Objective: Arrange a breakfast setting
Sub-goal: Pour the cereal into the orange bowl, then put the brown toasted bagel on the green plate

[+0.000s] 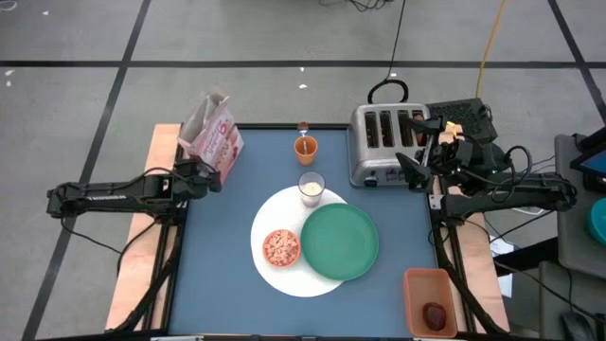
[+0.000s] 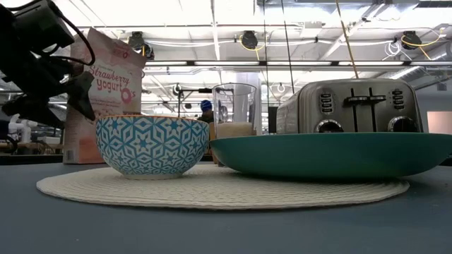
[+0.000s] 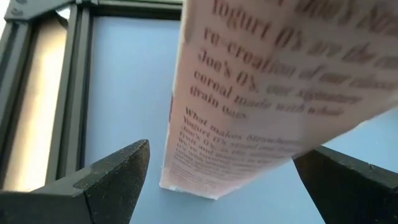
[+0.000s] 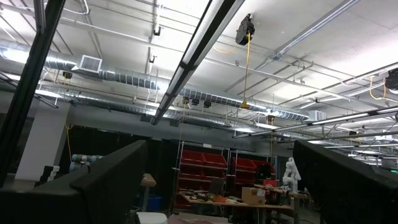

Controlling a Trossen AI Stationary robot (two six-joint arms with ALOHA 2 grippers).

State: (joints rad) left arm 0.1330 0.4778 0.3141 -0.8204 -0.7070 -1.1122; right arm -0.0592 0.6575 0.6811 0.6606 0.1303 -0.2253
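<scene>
My left gripper (image 1: 210, 173) sits at the table's left edge with its fingers spread wide, the pink cereal box (image 1: 214, 138) standing right in front of it and between the fingers in the wrist view, not clamped. My right gripper (image 1: 409, 169) waits at the right edge, jaws wide apart and holding nothing, raised well above the silver toaster (image 1: 386, 142). At centre lies the white placemat (image 1: 275, 230) carrying the small bowl (image 1: 281, 247) and the overlapping green plate (image 1: 341, 242). The milk glass (image 1: 311, 188) touches the placemat's far rim; the orange cup (image 1: 305, 147) stands behind it. The dark red fruit (image 1: 435, 314) rests in an orange tray (image 1: 427, 282) off the right corner.
</scene>
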